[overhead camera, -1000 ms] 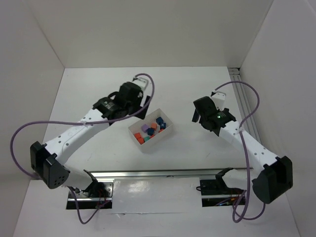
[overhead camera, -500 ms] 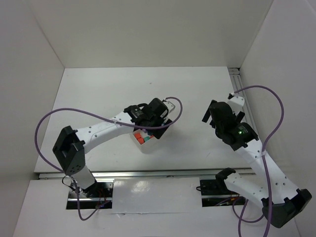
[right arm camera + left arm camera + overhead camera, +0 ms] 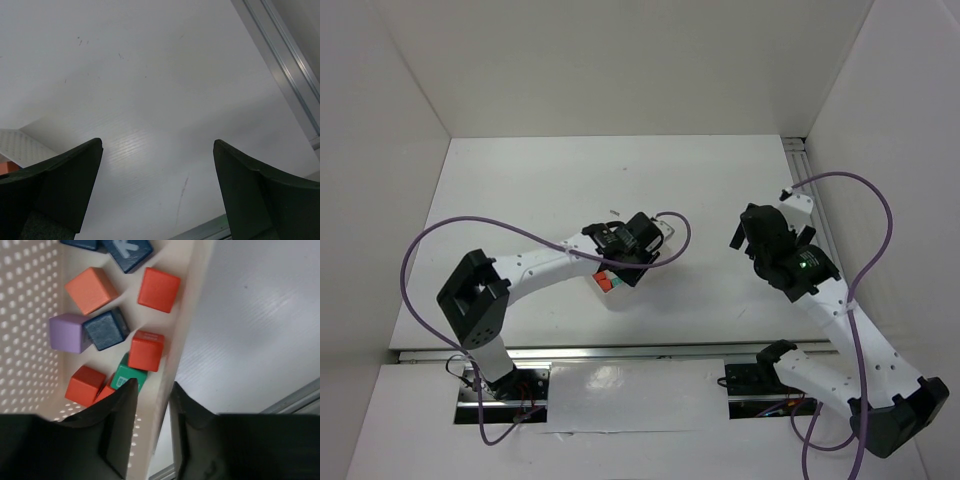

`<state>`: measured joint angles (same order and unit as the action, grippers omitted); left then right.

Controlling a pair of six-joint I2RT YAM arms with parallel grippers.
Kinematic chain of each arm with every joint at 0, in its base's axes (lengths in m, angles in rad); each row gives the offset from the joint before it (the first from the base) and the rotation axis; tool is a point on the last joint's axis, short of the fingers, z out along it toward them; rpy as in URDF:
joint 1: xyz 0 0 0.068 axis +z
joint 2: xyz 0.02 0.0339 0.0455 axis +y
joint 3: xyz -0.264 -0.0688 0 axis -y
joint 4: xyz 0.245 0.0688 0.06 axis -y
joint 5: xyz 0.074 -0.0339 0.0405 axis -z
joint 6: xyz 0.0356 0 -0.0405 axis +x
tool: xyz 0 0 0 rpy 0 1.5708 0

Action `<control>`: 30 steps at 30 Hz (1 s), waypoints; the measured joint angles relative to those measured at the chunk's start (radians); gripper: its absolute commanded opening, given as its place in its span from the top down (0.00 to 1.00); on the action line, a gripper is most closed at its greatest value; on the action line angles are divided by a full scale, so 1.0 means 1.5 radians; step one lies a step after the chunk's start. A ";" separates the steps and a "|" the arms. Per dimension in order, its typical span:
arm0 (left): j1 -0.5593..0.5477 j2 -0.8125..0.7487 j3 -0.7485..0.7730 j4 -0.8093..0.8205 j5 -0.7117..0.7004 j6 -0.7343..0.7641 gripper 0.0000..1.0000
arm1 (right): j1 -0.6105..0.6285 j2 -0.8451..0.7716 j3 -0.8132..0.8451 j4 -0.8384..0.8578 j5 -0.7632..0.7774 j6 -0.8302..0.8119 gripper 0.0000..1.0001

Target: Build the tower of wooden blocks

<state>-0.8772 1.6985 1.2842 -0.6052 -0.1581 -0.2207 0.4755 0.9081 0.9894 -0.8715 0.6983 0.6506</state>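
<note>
The left claw (image 3: 150, 405) has moved down and a short way across and now sits over the tray (image 3: 187, 305). Its jaws were spread wide a second ago and have since narrowed, with one finger inside the tray and the other outside, so a side wall stands between them. Both fingers are very close to that wall, but I cannot tell whether they already pinch it. No block is between them.

All the blocks (image 3: 146, 351) lie loose on the tray floor: red, orange, purple, dark blue and a teal one (image 3: 131, 377) just beside the inner finger. None is stacked and none is out on the table (image 3: 165, 75), so no tower exists yet. From above, the tray seems to sit where it did, mostly hidden under the left wrist.

The right arm has folded differently, yet the right claw (image 3: 157, 150) hangs in much the same spot, well right of the tray. Its jaws gape wide over bare table and hold nothing.

The left arm seems to be going for the tray itself rather than a block, probably to shift or tip it. Stacking has not started.
</note>
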 measured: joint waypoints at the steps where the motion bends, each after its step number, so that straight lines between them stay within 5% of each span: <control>1: -0.001 0.001 -0.002 0.003 0.001 -0.006 0.66 | 0.000 0.002 0.000 0.000 0.000 0.000 0.02; 4: -0.005 0.001 -0.003 0.006 0.011 -0.010 0.96 | 0.000 0.004 0.000 -0.001 0.001 0.000 0.02; 5: -0.007 0.001 -0.003 0.012 0.016 -0.011 1.00 | 0.000 0.004 0.000 -0.001 0.001 0.000 0.02; 13: 0.007 0.019 0.044 -0.018 0.067 -0.030 1.00 | 0.000 0.005 0.013 -0.018 0.002 -0.006 0.02; 20: 0.105 0.037 0.219 -0.046 0.285 -0.096 1.00 | 0.000 0.006 0.053 -0.024 0.005 -0.028 0.02; 24: 0.181 0.065 0.252 0.039 0.441 -0.158 1.00 | 0.000 0.019 0.071 -0.025 0.009 -0.037 0.02; 30: 0.255 0.121 0.166 0.275 0.626 -0.320 1.00 | 0.000 0.026 0.075 -0.026 0.010 -0.044 0.02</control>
<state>-0.4950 1.8805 1.5326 -0.1921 0.7815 -0.7010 0.4755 0.9470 1.1015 -0.9108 0.7128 0.5846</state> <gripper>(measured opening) 0.044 0.983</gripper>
